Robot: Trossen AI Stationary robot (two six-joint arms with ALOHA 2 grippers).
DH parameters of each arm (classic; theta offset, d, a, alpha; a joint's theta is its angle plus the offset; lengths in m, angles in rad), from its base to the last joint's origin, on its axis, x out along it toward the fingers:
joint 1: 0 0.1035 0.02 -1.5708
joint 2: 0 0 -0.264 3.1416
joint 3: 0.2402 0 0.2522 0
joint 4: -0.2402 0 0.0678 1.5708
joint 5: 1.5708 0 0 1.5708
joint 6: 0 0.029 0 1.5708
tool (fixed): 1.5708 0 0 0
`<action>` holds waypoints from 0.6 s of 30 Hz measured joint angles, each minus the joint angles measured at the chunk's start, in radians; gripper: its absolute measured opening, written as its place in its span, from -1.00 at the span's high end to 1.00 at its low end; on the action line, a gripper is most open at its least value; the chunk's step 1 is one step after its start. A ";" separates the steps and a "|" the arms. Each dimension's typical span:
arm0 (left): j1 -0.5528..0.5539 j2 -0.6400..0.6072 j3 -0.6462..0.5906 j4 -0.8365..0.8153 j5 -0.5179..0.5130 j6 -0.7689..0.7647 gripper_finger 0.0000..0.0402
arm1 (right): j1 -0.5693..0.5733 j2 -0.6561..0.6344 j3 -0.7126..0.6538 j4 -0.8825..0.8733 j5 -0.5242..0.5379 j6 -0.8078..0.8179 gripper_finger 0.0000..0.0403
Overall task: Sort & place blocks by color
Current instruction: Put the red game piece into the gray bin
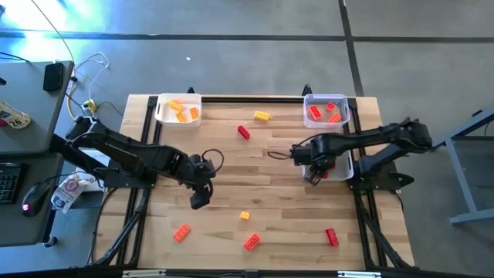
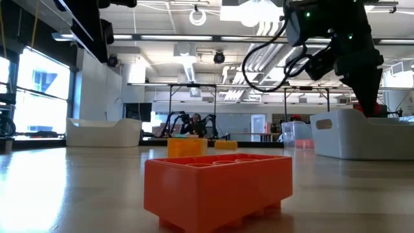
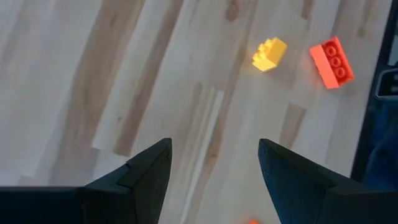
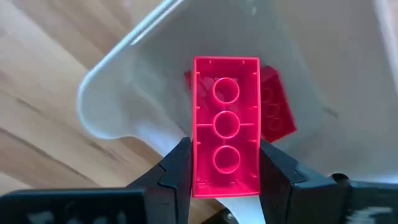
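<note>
right gripper [image 4: 227, 165] grips red block [image 4: 226, 127] (over white tray [image 4: 124, 93]) — left moving.

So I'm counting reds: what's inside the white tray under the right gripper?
At least two red blocks lie in the white tray, below the held red block in the right gripper, which hides part of the floor.

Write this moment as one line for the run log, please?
right claw: shut on red block, over white tray | left claw: open, empty, above table
</note>
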 joint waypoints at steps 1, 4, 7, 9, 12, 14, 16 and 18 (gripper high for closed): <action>-0.012 0.000 0.000 -0.002 0.000 -0.014 -0.13 | -0.001 0.014 0.000 0.002 -0.003 -0.012 0.44; -0.048 0.000 0.000 -0.026 -0.001 -0.068 -0.13 | -0.003 0.046 0.000 0.018 -0.006 -0.027 0.44; -0.085 0.002 0.000 -0.065 -0.008 -0.138 -0.13 | -0.003 0.062 0.000 0.019 0.021 -0.028 0.32; -0.110 0.006 0.000 -0.096 -0.016 -0.199 -0.13 | -0.003 0.063 0.000 0.019 0.051 -0.030 0.15; -0.149 0.011 0.000 -0.124 -0.030 -0.298 -0.13 | -0.003 0.062 0.000 0.018 0.087 -0.031 -0.08; -0.176 0.014 -0.001 -0.135 -0.030 -0.359 -0.13 | -0.003 0.061 0.000 0.018 0.099 -0.046 -0.16; -0.205 0.013 -0.001 -0.133 -0.030 -0.420 -0.13 | -0.003 0.061 0.000 0.018 0.110 -0.053 -0.18; -0.233 0.013 -0.001 -0.133 -0.032 -0.486 -0.13 | -0.003 0.061 0.000 0.017 0.124 -0.053 -0.19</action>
